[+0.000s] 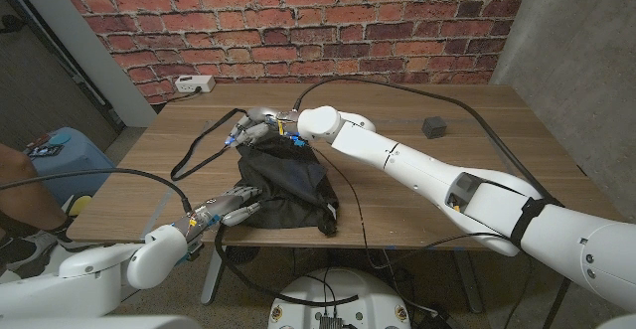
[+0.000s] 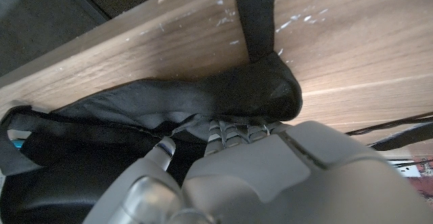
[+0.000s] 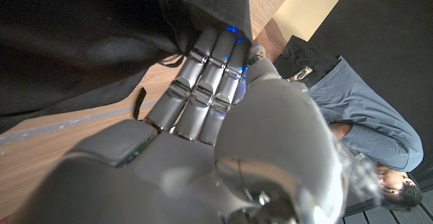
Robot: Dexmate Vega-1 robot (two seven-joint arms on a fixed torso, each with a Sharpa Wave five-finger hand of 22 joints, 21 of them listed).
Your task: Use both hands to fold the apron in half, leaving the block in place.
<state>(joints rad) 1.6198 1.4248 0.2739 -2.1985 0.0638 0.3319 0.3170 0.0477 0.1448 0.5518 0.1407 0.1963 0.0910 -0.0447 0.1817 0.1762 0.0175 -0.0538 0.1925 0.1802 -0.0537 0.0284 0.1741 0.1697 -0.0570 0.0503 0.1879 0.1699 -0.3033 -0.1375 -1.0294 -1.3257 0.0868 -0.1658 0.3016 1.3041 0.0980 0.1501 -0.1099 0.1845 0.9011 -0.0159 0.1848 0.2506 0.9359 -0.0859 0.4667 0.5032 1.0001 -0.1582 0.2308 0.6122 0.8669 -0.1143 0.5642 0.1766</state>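
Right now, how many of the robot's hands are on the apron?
2. The left hand is at the black apron's near edge, fingers on the cloth. The right hand is at its far edge. Only the right hand truly grips it. The block sits apart, untouched.

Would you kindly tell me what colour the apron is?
Black; the apron shows best in the head view.

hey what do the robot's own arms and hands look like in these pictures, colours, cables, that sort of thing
Both arms are glossy white, rounded shells. The right arm has a grey panel with a small yellow mark and a black band nearer the shoulder; the left arm is plain white. The left hand and right hand are silver-grey metal with segmented fingers, and small blue lights glow by the right hand's fingers. Black cables trail beside both arms.
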